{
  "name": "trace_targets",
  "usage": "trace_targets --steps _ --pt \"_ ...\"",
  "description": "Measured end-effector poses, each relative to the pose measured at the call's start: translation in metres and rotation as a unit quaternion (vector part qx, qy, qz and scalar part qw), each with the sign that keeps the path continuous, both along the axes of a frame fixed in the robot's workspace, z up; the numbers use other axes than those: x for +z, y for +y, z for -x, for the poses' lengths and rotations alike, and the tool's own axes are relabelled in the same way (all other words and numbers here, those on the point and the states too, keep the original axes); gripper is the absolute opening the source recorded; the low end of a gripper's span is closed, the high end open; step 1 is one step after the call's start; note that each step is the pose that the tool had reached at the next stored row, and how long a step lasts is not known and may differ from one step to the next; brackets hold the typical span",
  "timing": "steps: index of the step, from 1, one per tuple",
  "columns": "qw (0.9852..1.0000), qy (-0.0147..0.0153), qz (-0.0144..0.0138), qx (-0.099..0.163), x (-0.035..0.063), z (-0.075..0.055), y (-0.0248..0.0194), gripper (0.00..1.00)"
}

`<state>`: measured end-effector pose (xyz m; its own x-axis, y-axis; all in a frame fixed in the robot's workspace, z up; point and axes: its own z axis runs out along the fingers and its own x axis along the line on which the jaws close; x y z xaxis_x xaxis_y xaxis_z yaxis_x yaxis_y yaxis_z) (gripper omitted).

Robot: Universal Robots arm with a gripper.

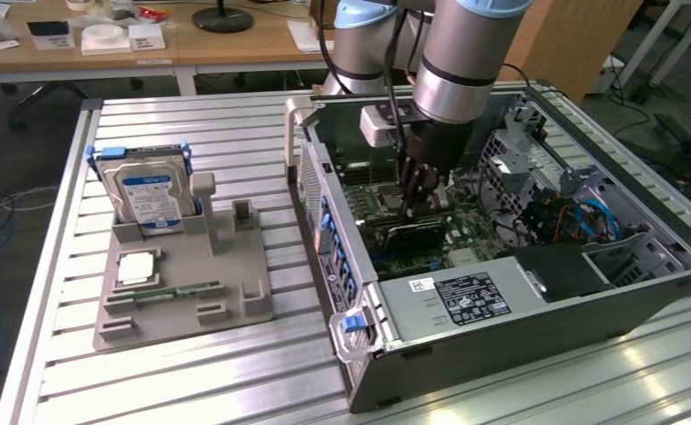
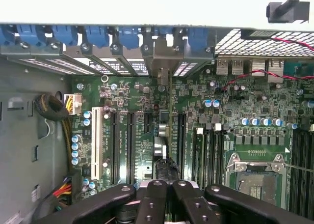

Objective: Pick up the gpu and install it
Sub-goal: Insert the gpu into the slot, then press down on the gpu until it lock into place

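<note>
Dark and flat, the gpu (image 1: pixel 415 235) stands on edge inside the open computer case (image 1: pixel 582 310) in the exterior view, low over the green motherboard (image 1: pixel 363 199) near the middle of the case. The gripper (image 1: pixel 420 205) reaches down from the arm straight onto the card's top edge, its fingers closed on it. Toward the exterior view's left, well apart from the case, the grey holder (image 1: pixel 180 297) on the slatted table (image 1: pixel 535 390) keeps a hard drive (image 1: pixel 147 193) upright, a small square silver part and a memory stick (image 1: pixel 174 290) lying flat; its other slots look vacant.

From the wrist view, the black fingers (image 2: pixel 147 204) meet with the card's thin edge (image 2: pixel 161 150) running away from them, in line with a gap in the row of rear slot covers (image 2: pixel 162 62) and beside the long expansion slots (image 2: pixel 122 140). Judging by this, the picking is done and the seating step is in hand. Whether the card is fully down in its slot I cannot tell; pressing it home would call for a straight, even push.
</note>
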<state>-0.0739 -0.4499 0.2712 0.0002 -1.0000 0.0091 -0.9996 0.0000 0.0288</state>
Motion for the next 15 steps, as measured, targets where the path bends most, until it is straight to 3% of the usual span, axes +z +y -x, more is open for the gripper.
trace_targets --steps 15 --pt "1.0 -0.0004 0.0 0.0 0.0 0.0026 0.0001 0.11"
